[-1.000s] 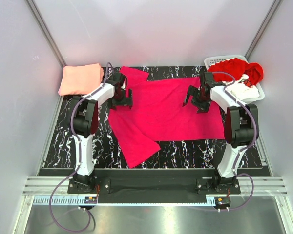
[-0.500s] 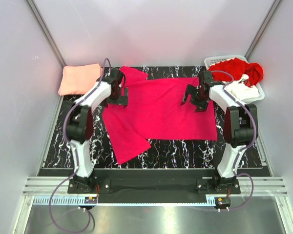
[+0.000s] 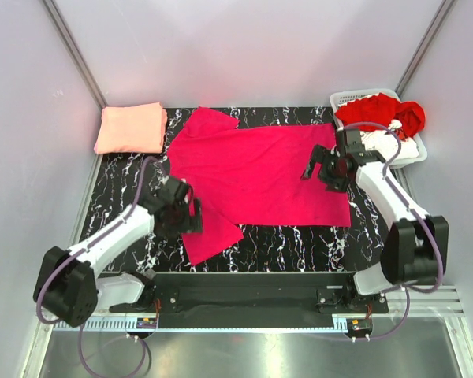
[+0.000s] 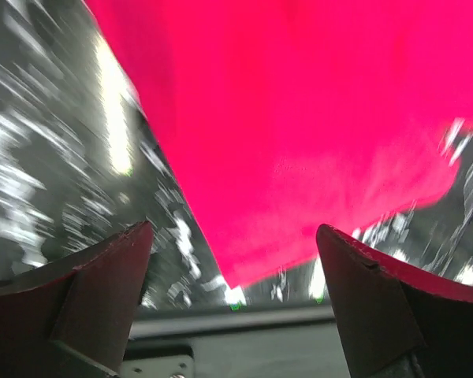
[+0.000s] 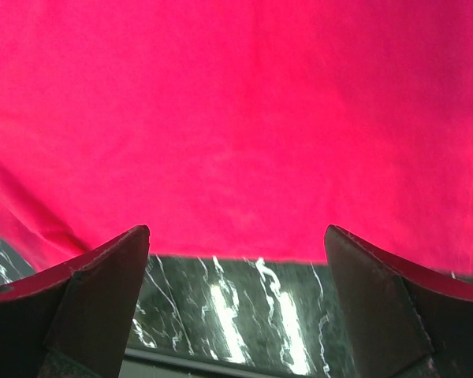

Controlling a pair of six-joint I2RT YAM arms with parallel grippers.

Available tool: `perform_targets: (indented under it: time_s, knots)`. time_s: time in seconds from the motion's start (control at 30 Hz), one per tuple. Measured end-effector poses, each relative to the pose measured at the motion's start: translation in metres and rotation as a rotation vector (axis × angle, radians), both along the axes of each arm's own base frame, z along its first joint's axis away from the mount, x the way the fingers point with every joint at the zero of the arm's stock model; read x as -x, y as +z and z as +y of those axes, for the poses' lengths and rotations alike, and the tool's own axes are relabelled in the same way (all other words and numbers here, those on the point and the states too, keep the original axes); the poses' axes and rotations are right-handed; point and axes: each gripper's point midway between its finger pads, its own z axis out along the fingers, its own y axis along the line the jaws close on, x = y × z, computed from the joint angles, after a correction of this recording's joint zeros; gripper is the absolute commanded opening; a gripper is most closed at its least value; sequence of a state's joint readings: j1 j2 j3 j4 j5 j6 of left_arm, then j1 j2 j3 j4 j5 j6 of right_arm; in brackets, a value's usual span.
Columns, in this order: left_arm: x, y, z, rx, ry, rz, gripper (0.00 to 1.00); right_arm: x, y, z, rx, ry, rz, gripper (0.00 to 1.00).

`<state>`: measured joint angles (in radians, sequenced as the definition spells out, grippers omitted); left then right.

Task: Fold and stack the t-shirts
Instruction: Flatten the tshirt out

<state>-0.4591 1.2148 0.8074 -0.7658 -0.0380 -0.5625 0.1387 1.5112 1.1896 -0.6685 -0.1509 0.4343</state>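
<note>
The magenta t-shirt (image 3: pixel 256 169) lies spread on the black marbled table (image 3: pixel 299 240), one flap reaching toward the front left. My left gripper (image 3: pixel 191 219) is open and empty over that flap's left edge; the left wrist view shows the shirt (image 4: pixel 299 118) between the open fingers. My right gripper (image 3: pixel 317 169) is open and empty above the shirt's right part; the right wrist view shows the shirt's hem (image 5: pixel 236 126). The salmon t-shirt (image 3: pixel 131 127) lies folded at the back left. The red t-shirt (image 3: pixel 378 110) and the white one (image 3: pixel 394 146) sit in the basket.
The white slatted basket (image 3: pixel 343 98) stands at the back right corner. Grey walls enclose the table on three sides. A black rail (image 3: pixel 252 287) runs along the table's front edge.
The left arm has swung from the shirt's back left corner to the front left flap. The right arm has drawn back a little to the right. The shirt now lies slightly further left.
</note>
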Motion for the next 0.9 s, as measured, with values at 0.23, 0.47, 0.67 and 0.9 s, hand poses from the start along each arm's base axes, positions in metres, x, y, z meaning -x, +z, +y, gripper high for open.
perform_targets:
  time_s: [0.23, 0.47, 0.67, 0.9]
  knots:
    - [0.069, -0.045, -0.013, 0.092, 0.031, 0.117, 0.86, 0.033, 0.001, -0.004, -0.011, -0.012, -0.010, 1.00]
    - [0.072, -0.051, -0.033, 0.207, 0.080, 0.097, 0.70, 0.041, -0.001, -0.005, -0.011, -0.013, -0.011, 1.00]
    - [0.070, -0.058, -0.046, 0.277, 0.103, 0.098, 0.04, 0.041, -0.002, -0.007, 0.001, -0.020, -0.011, 1.00]
    - [0.078, -0.057, -0.037, 0.236, 0.111, 0.115, 0.00, 0.046, -0.013, -0.038, 0.083, -0.153, 0.021, 0.98]
